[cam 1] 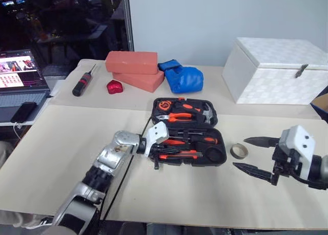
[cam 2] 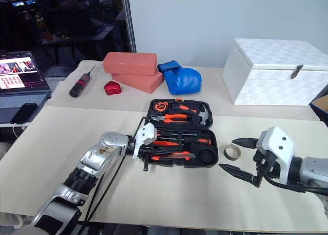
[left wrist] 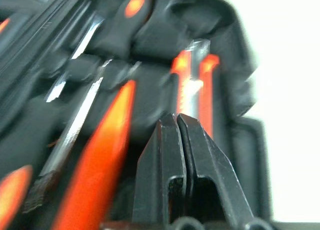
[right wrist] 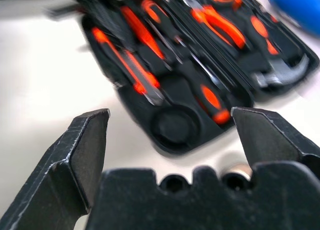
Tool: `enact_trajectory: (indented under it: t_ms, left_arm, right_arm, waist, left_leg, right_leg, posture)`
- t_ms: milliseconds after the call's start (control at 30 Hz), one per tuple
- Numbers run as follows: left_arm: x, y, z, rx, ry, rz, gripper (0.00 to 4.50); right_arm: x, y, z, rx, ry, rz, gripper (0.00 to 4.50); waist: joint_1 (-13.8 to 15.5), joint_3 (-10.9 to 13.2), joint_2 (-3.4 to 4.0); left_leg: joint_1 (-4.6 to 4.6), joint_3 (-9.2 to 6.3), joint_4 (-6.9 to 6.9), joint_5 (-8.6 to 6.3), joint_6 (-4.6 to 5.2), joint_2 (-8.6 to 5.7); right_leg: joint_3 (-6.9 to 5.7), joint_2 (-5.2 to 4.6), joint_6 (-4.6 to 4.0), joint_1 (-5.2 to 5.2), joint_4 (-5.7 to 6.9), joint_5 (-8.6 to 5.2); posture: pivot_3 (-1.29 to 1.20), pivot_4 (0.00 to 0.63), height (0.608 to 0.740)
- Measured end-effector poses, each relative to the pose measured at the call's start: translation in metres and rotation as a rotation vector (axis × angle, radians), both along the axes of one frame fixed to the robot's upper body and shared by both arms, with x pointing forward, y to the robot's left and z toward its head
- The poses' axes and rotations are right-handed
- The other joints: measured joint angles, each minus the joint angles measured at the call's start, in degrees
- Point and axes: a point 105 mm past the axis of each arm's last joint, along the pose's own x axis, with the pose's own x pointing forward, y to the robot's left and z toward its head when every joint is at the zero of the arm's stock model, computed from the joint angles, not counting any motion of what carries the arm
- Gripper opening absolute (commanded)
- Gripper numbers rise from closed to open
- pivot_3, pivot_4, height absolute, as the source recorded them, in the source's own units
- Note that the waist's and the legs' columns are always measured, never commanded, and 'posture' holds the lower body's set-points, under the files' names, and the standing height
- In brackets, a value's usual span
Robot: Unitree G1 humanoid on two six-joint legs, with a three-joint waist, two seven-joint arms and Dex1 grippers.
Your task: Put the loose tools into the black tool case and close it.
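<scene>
While the left gripper (cam 1: 163, 154) hangs clenched and empty-fingered over the near half of the open black tool case (cam 1: 187, 131), the right gripper (cam 1: 252, 154) stands released, the small grey tape ring (cam 1: 239, 151) lying just beyond its spread jaws.

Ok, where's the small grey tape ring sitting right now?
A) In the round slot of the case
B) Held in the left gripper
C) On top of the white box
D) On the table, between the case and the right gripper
D: the tape ring lies on the table just right of the open tool case, ahead of the right gripper, whose fingers are spread.
</scene>
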Motion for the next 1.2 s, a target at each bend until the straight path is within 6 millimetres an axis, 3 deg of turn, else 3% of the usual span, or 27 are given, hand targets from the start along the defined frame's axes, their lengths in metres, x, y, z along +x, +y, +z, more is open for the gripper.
enact_trajectory:
  t_ms: [33,100,200,233,400,600,667,1033,1200]
  left_arm:
    - [-0.003,0.002,0.011,-0.035,-0.007,-0.011,0.81]
    - [-0.009,0.012,0.034,-0.092,-0.021,-0.029,1.59]
    - [-0.022,0.021,0.053,-0.108,-0.011,-0.07,2.79]
    - [-0.026,0.022,0.055,-0.103,-0.004,-0.083,3.08]
    - [-0.038,0.027,0.06,-0.074,-0.001,-0.112,3.08]
    - [-0.042,0.028,0.056,-0.086,0.009,-0.091,3.18]
    - [-0.041,0.028,0.055,-0.087,0.011,-0.084,3.18]
    - [-0.04,0.032,0.046,-0.089,0.001,-0.049,3.18]
    - [-0.038,0.032,0.046,-0.092,-0.009,-0.038,3.18]
  right_arm:
    - [0.003,-0.002,-0.004,-0.004,0.023,-0.014,4.25]
    - [0.011,-0.005,-0.008,-0.009,0.065,-0.036,3.78]
    - [0.028,-0.011,-0.014,-0.071,0.082,-0.072,2.67]
    - [0.033,-0.013,-0.017,-0.096,0.083,-0.086,2.63]
    - [0.047,-0.024,-0.042,-0.242,0.144,-0.097,2.63]
    - [0.059,-0.033,-0.057,-0.274,0.206,-0.125,0.51]
    - [0.06,-0.033,-0.058,-0.271,0.215,-0.115,0.04]
    - [0.057,-0.031,-0.058,-0.256,0.244,-0.09,0.04]
    - [0.052,-0.03,-0.04,-0.223,0.215,-0.079,0.04]
  waist:
    - [-0.05,0.01,0.02]
    - [-0.09,0.02,0.04]
    - [-0.03,0.04,0.08]
    - [-0.02,0.04,0.08]
    - [0.29,0.08,0.09]
    - [0.16,0.08,0.09]
    - [0.16,0.09,0.08]
    - [0.2,0.08,0.08]
    - [0.21,0.08,0.09]
  left_leg:
    - [-0.09,-0.03,0.0,0.01,0.02,-0.01]
    - [-0.02,-0.07,-0.03,0.0,0.03,0.02]
    - [0.0,-0.11,-0.09,0.0,0.03,0.01]
    - [-0.01,-0.11,-0.09,0.0,0.03,0.0]
    - [-0.04,-0.05,-0.05,0.0,0.03,-0.06]
    - [0.0,-0.08,-0.04,0.0,0.04,-0.01]
    - [0.0,-0.09,-0.04,0.0,0.04,0.0]
    - [0.03,-0.08,-0.04,0.0,0.03,-0.02]
    - [0.01,-0.09,-0.04,0.0,0.03,0.0]
  right_leg:
    - [0.0,0.03,0.02,-0.08,0.04,0.01]
    - [-0.01,0.08,0.34,-0.05,0.13,0.1]
    - [-0.03,0.1,0.35,-0.05,0.12,0.03]
    - [-0.04,0.1,0.35,-0.05,0.12,0.02]
    - [-0.01,0.04,0.04,-0.03,0.05,-0.17]
    - [-0.03,0.09,0.12,-0.03,0.12,-0.11]
    - [-0.03,0.1,0.15,-0.02,0.13,-0.1]
    - [-0.02,0.09,0.14,0.0,0.13,-0.09]
    - [-0.03,0.1,0.36,-0.01,0.13,0.03]
  posture:
    - [0.0,0.15,0.74]
    - [0.0,0.15,0.74]
    - [0.0,0.15,0.74]
    - [0.0,0.15,0.74]
    - [0.0,0.15,0.74]
    - [0.0,0.15,0.74]
    - [0.0,0.15,0.74]
    - [0.0,0.15,0.74]
    - [0.0,0.15,0.74]
